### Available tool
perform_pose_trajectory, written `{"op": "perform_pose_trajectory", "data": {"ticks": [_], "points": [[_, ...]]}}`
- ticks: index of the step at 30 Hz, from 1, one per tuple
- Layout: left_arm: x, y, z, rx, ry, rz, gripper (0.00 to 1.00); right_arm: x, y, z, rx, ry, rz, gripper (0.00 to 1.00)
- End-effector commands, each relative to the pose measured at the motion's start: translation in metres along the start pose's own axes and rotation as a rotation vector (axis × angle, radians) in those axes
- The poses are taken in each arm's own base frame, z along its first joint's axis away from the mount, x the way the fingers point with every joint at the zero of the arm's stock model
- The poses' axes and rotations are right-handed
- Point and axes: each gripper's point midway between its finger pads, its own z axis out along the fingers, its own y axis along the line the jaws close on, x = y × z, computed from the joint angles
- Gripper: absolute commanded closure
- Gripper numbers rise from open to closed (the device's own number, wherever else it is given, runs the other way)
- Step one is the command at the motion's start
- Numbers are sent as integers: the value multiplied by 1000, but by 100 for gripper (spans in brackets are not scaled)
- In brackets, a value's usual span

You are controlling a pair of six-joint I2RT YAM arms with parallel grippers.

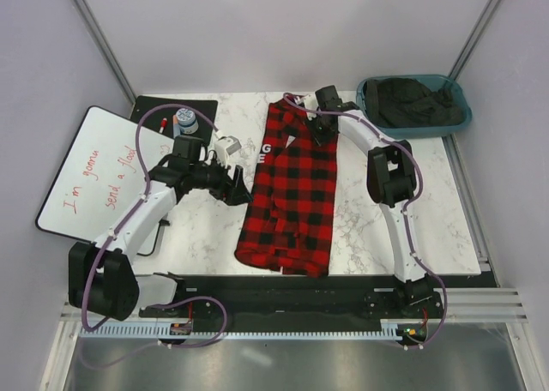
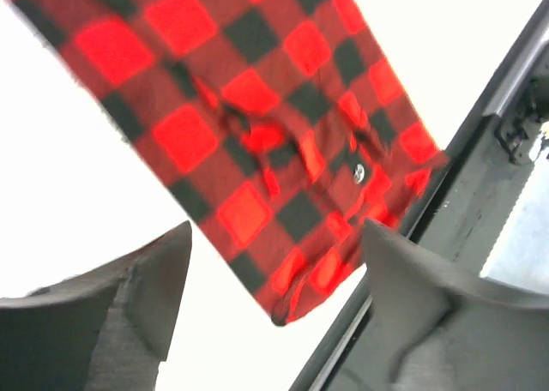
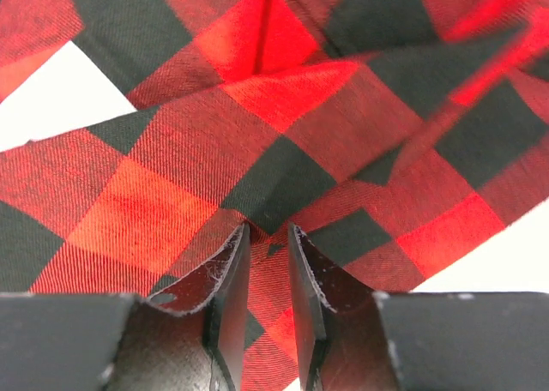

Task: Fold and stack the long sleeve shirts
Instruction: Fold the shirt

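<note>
The red-and-black check flannel shirt (image 1: 287,194) lies on the marble table as a long narrow fold, collar end far, hem near. A white lettered patch (image 1: 266,153) shows at its left edge. My right gripper (image 1: 319,132) is at the collar end, and in the right wrist view its jaws (image 3: 268,230) are nearly closed with a fold of the shirt (image 3: 257,134) pinched between them. My left gripper (image 1: 238,188) hovers just left of the shirt's left edge. It is open and empty (image 2: 276,228), with a shirt corner (image 2: 249,108) beyond the fingers.
A whiteboard (image 1: 94,172) with red writing lies at the left. A teal bin (image 1: 416,104) holding dark clothing stands at the back right. A blue-white roll (image 1: 186,119) sits on a black mat (image 1: 163,108). A black rail (image 1: 300,284) runs along the near edge.
</note>
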Motion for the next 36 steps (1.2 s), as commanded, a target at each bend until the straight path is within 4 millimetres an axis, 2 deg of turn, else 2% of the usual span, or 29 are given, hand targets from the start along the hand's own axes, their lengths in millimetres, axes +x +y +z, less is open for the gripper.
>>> {"op": "perform_pose_trajectory", "data": {"ticks": [1, 2, 4, 6, 7, 9, 10, 12, 13, 14, 15, 16, 17, 18, 19, 20, 21, 22, 23, 24, 25, 26, 27, 28, 29, 30, 32, 33, 36], "points": [[-9, 2, -14, -1, -49, 58, 9, -22, -24, 27, 88, -55, -14, 68], [-11, 6, -15, -12, -53, 67, 1, -32, -26, 24, 94, -82, -18, 68], [-23, 10, -17, -22, -61, 84, 1, -59, -31, 6, 118, -149, -38, 64], [-32, 11, -20, -24, -61, 129, 1, -72, -34, -15, 134, -180, -58, 59], [-46, 10, -26, -35, -86, 169, 1, -88, -40, -48, 164, -226, -70, 55], [-63, 13, -35, -83, -119, 248, 0, -92, -37, -76, 154, -255, -88, 49], [-78, 13, -41, -105, -150, 283, 1, -115, -40, -125, 177, -350, -99, 39], [-91, 4, -48, -75, -190, 413, 0, -122, -22, -158, 112, -415, -140, 31], [-93, -3, -48, -38, -203, 490, 0, -139, -16, -205, 110, -513, -169, 17], [-94, -7, -49, -19, -214, 599, 0, -144, -3, -222, 58, -570, -197, 5], [-94, -15, -50, 22, -232, 642, 0, -132, 6, -220, 31, -562, -186, 2], [-90, -15, -48, 35, -229, 670, 0, -141, 11, -256, 38, -645, -204, 2], [-90, -16, -47, 44, -228, 747, 1, -134, 18, -264, 19, -649, -241, 2], [-89, -19, -47, 67, -232, 758, 0, -115, 36, -255, -54, -627, -385, 2], [-76, -22, -42, 109, -213, 768, 1, -100, 49, -275, -80, -633, -485, 2], [-68, -27, -37, 147, -208, 892, 1, -86, 59, -276, -111, -625, -542, 2], [-57, -28, -32, 169, -194, 945, 1, -52, 77, -257, -191, -584, -633, 2], [-30, -27, -22, 191, -155, 979, 3, -30, 91, -274, -217, -591, -700, 2], [-17, -28, -13, 211, -142, 1112, 5, -10, 101, -272, -247, -584, -748, 2], [-2, -25, -7, 222, -116, 1157, 6, 39, 118, -245, -327, -515, -766, 2], [27, -23, 1, 259, -83, 1173, 8, 56, 126, -256, -314, -542, -882, 2], [38, -24, 7, 287, -82, 1261, 9, 76, 135, -251, -328, -532, -933, 2], [52, -22, 13, 300, -46, 1300, 9, 117, 147, -231, -383, -473, -950, 2], [79, -21, 20, 340, -6, 1310, 10, 128, 155, -234, -362, -489, -1066, 2], [80, -22, 27, 337, -23, 1367, 10, 142, 159, -228, -369, -479, -1110, 2], [88, -20, 30, 338, -9, 1371, 10, 176, 167, -213, -412, -428, -1138, 2], [109, -19, 39, 370, 9, 1419, 10, 193, 169, -205, -394, -434, -1266, 2], [114, -18, 41, 373, 15, 1440, 10, 215, 173, -194, -422, -409, -1289, 2], [132, -15, 49, 379, 20, 1472, 9, 230, 179, -179, -419, -437, -1369, 2]]}}
